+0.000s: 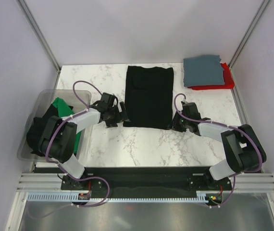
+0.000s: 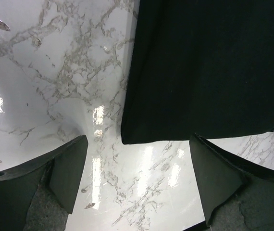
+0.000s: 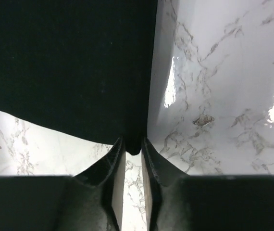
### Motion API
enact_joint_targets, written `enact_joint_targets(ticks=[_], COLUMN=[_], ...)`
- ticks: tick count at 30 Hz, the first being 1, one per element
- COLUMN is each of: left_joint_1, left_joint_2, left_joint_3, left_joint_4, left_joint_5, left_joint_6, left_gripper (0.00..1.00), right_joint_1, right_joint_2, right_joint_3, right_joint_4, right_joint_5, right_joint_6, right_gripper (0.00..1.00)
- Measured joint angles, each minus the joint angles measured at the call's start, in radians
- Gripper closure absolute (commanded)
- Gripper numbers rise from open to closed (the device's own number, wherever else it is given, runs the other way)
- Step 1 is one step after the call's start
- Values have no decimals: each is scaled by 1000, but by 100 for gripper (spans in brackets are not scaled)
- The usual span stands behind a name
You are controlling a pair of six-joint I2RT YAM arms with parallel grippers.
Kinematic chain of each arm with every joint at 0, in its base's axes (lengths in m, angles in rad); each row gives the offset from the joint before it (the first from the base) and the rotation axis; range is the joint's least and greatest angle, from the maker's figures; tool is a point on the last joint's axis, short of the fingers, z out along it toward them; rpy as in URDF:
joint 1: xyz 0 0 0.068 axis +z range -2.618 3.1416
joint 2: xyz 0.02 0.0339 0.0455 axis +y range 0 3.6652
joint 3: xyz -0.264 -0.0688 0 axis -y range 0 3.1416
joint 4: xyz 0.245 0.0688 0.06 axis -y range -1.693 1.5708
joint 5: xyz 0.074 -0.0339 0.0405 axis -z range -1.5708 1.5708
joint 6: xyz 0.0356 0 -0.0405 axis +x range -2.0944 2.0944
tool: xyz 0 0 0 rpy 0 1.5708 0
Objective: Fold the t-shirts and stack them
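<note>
Lowered right tool (image 3: 133,143) pinches black t-shirt (image 3: 69,62) corner; left tool (image 2: 138,144) gapes.

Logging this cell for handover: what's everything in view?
flat black t-shirt: one, black, table centre
grey-blue t-shirt: one, slate, far right, atop the red
red t-shirt: one, red, beneath it
green t-shirt: one, green, in the bin
bunched black t-shirt: one, black, in the bin
clear bin: one, clear, left edge
table: one, white marble, under everything
left gripper: one, black, open, at flat shirt's near left corner
right gripper: one, black, shut on its near right corner
</note>
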Motion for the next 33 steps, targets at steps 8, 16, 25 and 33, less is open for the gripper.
enact_joint_targets(ticks=[8,16,25,33], left_joint_1=[1,1,2,0], left_joint_2=[6,12,32,-28], left_joint_3=[-52,-89,-127,-156], left_joint_4=[88,156,196,176], left_joint_5=[32,74,106,104], left_joint_6=[-5,-31,-80,-82], left_gripper=[21,39,98,98], right_joint_1=[-10,-11,-19,-22], right_joint_2=[24,37,48,-19], right_joint_3=[-19,-21,-21,-22], right_joint_4=[61,84,103,13], right_joint_5=[-36,-56,-77,-79], right_joint_6=[12,13,15,10], right_gripper=[100,100,100,100])
